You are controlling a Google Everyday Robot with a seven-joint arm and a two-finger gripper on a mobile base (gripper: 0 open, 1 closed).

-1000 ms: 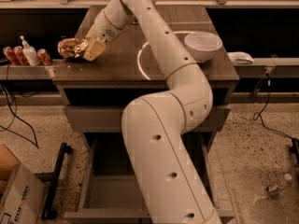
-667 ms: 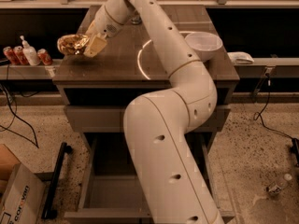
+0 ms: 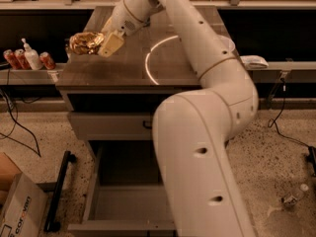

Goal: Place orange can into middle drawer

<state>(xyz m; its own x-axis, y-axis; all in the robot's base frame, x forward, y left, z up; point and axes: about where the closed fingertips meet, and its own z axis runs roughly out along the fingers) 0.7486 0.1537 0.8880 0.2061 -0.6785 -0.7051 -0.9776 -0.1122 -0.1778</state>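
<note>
Over cabinet top (image 3: 129, 72), end effector (image 3: 106, 44) around orange can (image 3: 84, 42)

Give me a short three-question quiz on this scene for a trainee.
1. True or false: the gripper, over the cabinet top's edge, holds the orange can.
2. The middle drawer is: A) shut, B) pulled open, C) holding the can.
3. Fill in: the small cans on the side shelf are ____.
Key: 1 true; 2 B; 3 red.

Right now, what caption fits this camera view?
Gripper holds the orange can above the cabinet top; middle drawer open below.
</note>
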